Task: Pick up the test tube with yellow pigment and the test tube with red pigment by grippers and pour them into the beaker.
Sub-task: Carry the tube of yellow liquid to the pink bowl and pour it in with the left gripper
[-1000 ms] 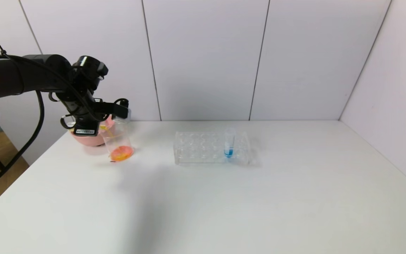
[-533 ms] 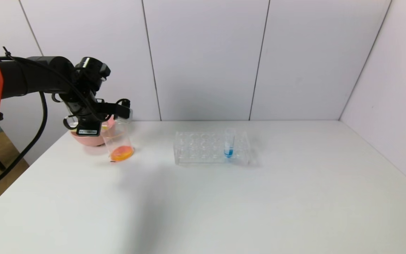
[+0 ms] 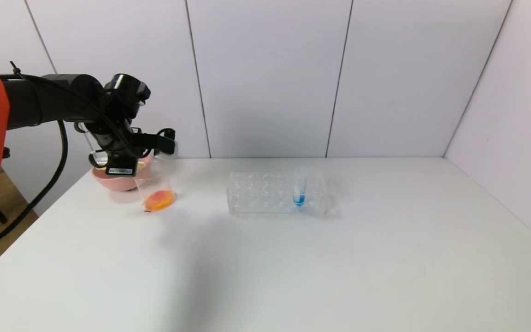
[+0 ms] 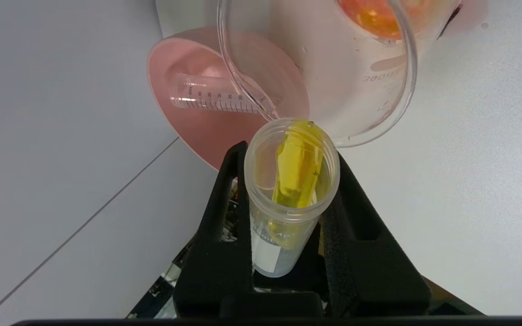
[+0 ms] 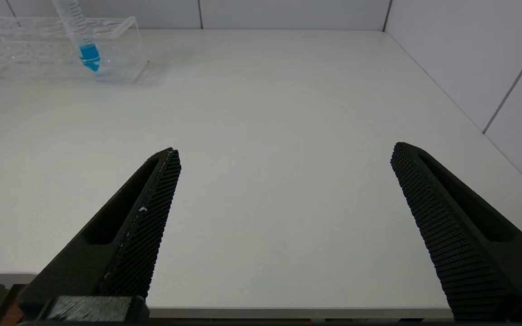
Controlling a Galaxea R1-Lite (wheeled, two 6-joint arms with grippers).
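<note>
My left gripper (image 3: 166, 144) is shut on the test tube with yellow pigment (image 4: 293, 179) and holds it tilted, its open mouth at the rim of the beaker (image 3: 154, 184). Yellow liquid lies along the inside of the tube. The beaker (image 4: 369, 86) stands on the table's far left and holds orange liquid (image 3: 158, 199) at its bottom. No tube holding red liquid is in view. An empty graduated tube (image 4: 215, 97) lies in the pink bowl (image 4: 197, 131). My right gripper (image 5: 286, 148) is open and empty over the table's front edge.
The pink bowl (image 3: 111, 180) sits just behind and left of the beaker. A clear tube rack (image 3: 265, 193) stands mid-table with one tube of blue liquid (image 3: 299, 186). The white table (image 3: 339, 267) has walls behind and to the right.
My left gripper has shifted slightly right over the beaker with the yellow tube. The yellow streak seen inside the beaker a second ago no longer shows. The right arm has not moved.
</note>
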